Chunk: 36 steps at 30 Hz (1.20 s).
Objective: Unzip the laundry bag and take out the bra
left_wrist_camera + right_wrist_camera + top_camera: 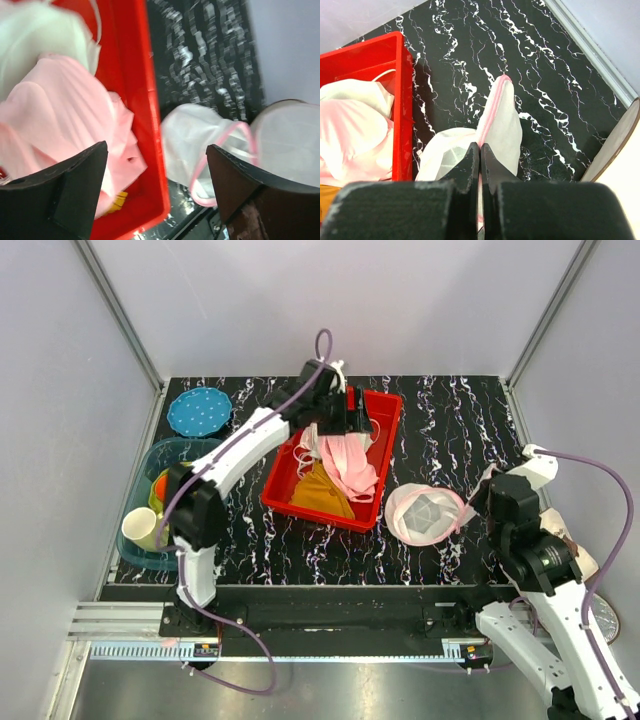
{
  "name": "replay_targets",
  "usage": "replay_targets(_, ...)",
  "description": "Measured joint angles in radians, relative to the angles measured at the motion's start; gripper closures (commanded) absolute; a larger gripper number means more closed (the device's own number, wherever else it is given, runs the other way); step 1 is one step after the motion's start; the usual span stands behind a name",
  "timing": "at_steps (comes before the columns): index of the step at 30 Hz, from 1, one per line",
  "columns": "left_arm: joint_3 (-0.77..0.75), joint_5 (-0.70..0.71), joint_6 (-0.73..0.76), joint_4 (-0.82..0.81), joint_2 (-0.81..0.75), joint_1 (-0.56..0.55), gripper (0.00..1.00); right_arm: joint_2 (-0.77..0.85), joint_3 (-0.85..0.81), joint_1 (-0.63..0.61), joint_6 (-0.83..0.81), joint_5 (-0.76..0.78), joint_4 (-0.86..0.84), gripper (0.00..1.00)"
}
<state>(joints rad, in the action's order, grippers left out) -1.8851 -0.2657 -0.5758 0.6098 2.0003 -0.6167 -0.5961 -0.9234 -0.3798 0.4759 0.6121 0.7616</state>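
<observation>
Laundry bag (425,515): round white mesh pouch, pink zipper edging. Slumped flat just right of the red tray (388,455), outside it, edge farthest from the tray drawn up into a peak.

Bra (345,465): soft pink fabric, pale straps. Crumpled in a heap inside the tray.

- In the left wrist view the worktop (205,55) marbling is smeared by blur, and the bra (55,115) runs off the left edge.
- The right end effector (480,148) covers the laundry bag (502,120) edging where they meet; no zipper pull can be made out.
- The mustard cloth (322,495) is partly hidden under the bra.
</observation>
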Motion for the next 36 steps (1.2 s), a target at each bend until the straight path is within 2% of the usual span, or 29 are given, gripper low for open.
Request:
replay_targets(6,-0.001,-0.033,0.023,-0.046,-0.240,-0.004,0.16,-0.095,-0.040,0.000,-0.051,0.010,-0.032,1.00)
replay_targets(10,-0.071,-0.052,0.072,-0.027,-0.298,-0.016,0.15,-0.225,-0.160,0.003,-0.104,0.035,-0.073,1.00)
replay_targets(13,-0.066,-0.053,0.099,-0.004,-0.329,-0.026,0.13,-0.316,-0.216,0.026,-0.147,0.042,-0.171,1.00)
replay_targets(14,-0.056,-0.053,0.107,0.005,-0.341,-0.027,0.13,-0.343,-0.225,0.044,-0.160,0.041,-0.202,0.91)
replay_targets(16,-0.034,-0.052,0.116,0.016,-0.360,-0.026,0.11,-0.405,-0.248,0.088,-0.179,0.039,-0.244,0.45)
replay_targets(17,-0.018,-0.051,0.122,0.027,-0.375,-0.026,0.10,-0.434,-0.262,0.106,-0.181,0.038,-0.256,0.10)
replay_targets(18,-0.001,-0.050,0.127,0.035,-0.388,-0.025,0.09,-0.472,-0.283,0.125,-0.189,0.033,-0.265,0.01)
replay_targets(24,0.137,-0.009,0.141,0.072,-0.496,-0.014,0.05,-0.640,-0.409,0.160,-0.191,-0.006,-0.218,0.00)
replay_targets(29,0.259,0.111,0.157,0.093,-0.610,-0.002,0.05,-0.621,-0.390,0.160,-0.158,-0.072,-0.158,0.00)
replay_targets(32,0.343,0.195,0.167,0.103,-0.683,0.005,0.04,-0.563,-0.317,0.160,-0.136,-0.152,-0.130,0.00)
replay_targets(36,0.547,0.282,0.164,0.075,-0.823,0.011,0.01,-0.517,-0.249,0.160,-0.102,-0.226,-0.060,0.00)
